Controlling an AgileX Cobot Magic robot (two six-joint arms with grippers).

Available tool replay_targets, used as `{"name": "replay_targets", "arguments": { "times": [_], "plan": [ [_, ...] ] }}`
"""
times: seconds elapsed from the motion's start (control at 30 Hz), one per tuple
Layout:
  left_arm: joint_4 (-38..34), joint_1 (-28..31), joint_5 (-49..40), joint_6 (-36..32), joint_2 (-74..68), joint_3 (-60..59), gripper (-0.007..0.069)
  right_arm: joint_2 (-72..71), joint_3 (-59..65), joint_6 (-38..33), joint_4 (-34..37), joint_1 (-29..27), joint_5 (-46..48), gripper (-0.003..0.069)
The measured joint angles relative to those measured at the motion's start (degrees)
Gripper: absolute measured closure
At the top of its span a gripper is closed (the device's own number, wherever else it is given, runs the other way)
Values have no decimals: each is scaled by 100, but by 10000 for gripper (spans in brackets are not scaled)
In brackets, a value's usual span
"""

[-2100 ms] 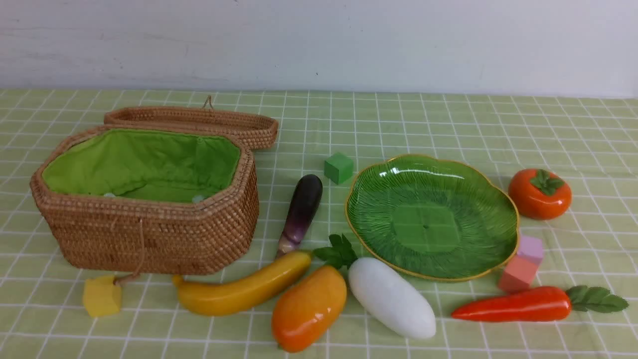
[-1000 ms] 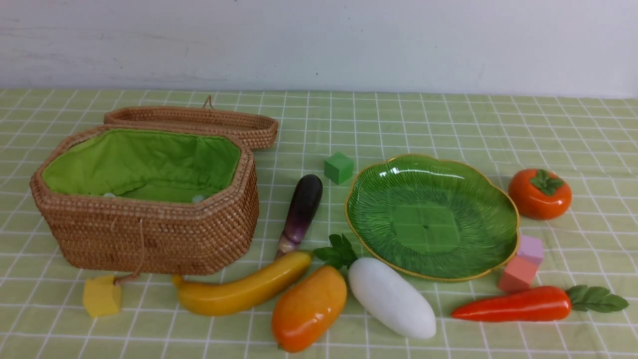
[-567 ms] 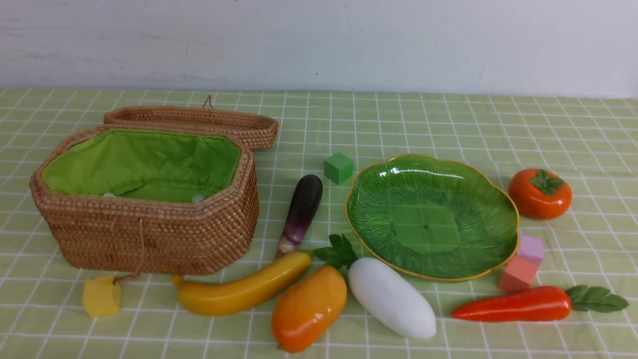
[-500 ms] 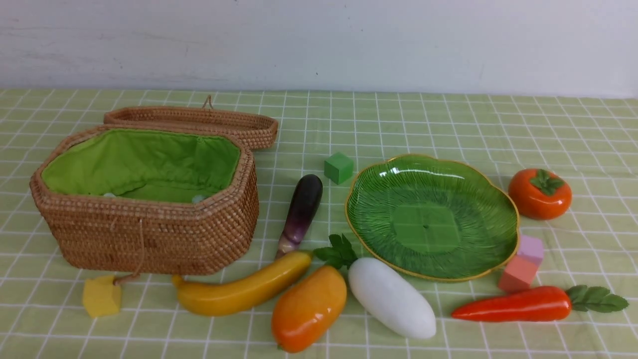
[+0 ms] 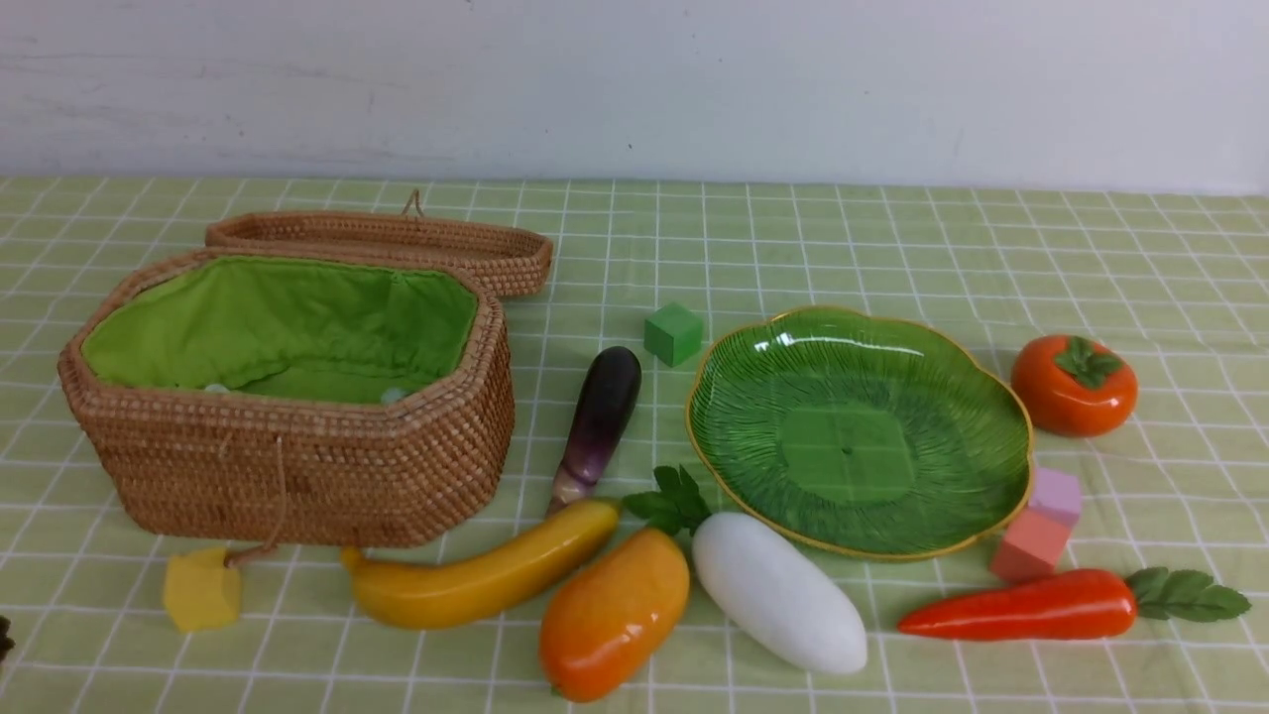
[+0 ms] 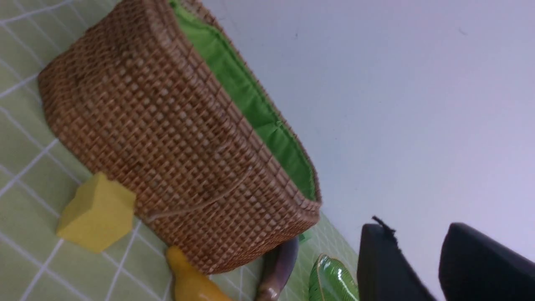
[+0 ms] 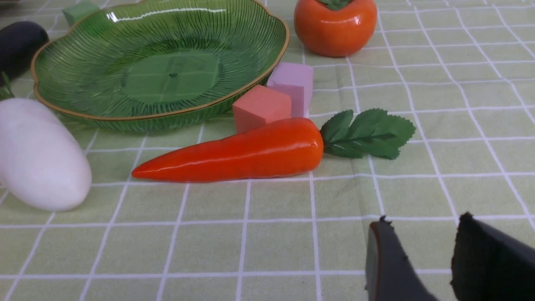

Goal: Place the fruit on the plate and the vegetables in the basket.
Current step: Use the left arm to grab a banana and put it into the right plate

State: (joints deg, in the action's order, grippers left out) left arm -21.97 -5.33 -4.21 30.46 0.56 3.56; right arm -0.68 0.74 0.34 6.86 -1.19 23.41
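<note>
Banana (image 5: 486, 570) lies near the table's (image 5: 1140, 288) near edge, left of center, one end by the stem end of the eggplant (image 5: 603, 416). Mango (image 5: 615, 615) just right of banana, also toward near edge. White radish (image 5: 778, 592) right of mango, slanted, green leaves pointing to the eggplant side. Carrot (image 5: 1026, 605) toward the near right corner, leaves facing the right edge. Persimmon (image 5: 1074, 386) near the right edge, just beside the plate (image 5: 858, 436). Plate right of table center, nothing on it. Pink cube (image 5: 1031, 545) and purple cube (image 5: 1056, 496) sit together between plate and carrot; green cube (image 5: 674, 334) by the plate's far left side. Basket (image 5: 297, 466) at table's left side, open, green lining, lid (image 5: 382, 243) behind it; yellow cube (image 5: 202, 589) in front. Left fingers (image 6: 386, 259) spread, gap visible, nothing between. Right fingers (image 7: 391, 259) spread too, over the table, holding nothing.
</note>
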Motion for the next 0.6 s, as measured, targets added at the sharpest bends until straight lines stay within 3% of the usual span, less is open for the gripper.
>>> {"name": "replay_targets", "arguments": {
  "times": [0.03,0.07,0.1,0.13,0.33,0.4,0.6],
  "plan": [
    [59,0,-153,-117,0,176,501,0,0,0,0,0,0,420],
    [201,0,-488,-512,0,603,587,0,0,0,0,0,0,420],
    [201,0,-525,-512,0,652,596,0,0,0,0,0,0,420],
    [280,0,-866,-970,-50,1035,638,0,0,0,0,0,0,420],
    [305,-101,-2265,-2412,-795,2199,638,0,0,0,-25,0,-27,420],
    [272,-198,-2399,-2598,-927,2343,638,0,12,0,-9,0,-90,419],
    [134,-1013,-3285,-3357,-1808,2874,638,0,79,618,1673,0,-852,419]
  ]
}}
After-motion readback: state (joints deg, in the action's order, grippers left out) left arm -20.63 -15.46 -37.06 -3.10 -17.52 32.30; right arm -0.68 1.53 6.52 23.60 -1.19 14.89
